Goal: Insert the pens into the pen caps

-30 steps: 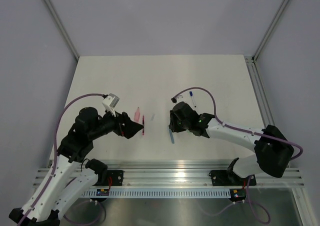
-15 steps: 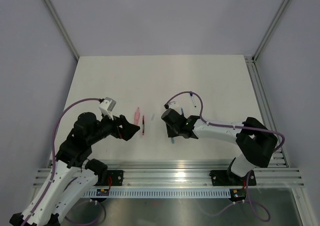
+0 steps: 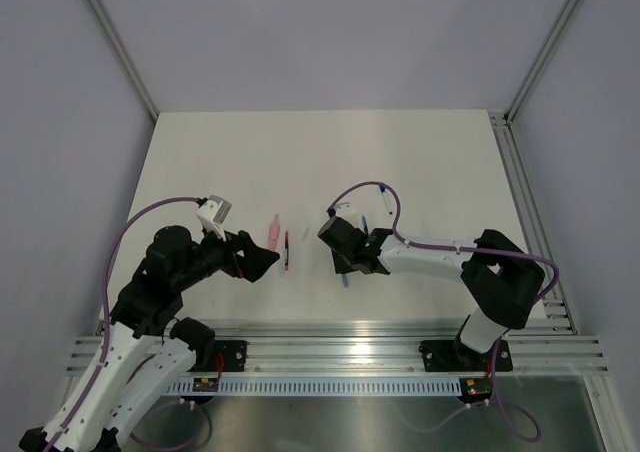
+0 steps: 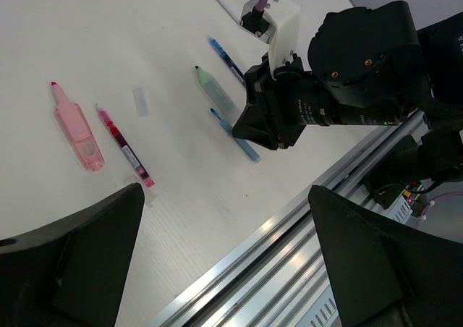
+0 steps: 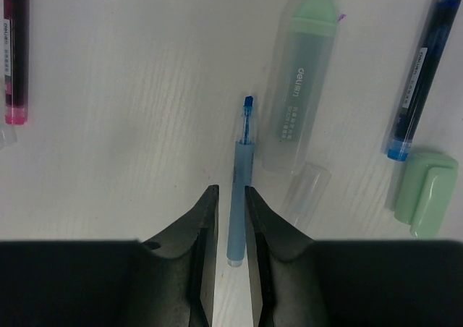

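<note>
Reaching farther left than before, arm low, my right jaws narrowly straddle the light blue pen (image 5: 240,197), grip unclear; left jaws wide.

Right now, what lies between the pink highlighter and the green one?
The left wrist view shows a red pen and a small clear cap between the pink highlighter and the green highlighter.

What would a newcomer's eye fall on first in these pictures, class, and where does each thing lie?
The right end effector stands out in the middle of the scene, straddling a light blue pen with its jaws either side, not yet clamped. Just beside that pen lies a pale green highlighter. Further left, a pink highlighter and a red pen lie side by side.
</note>
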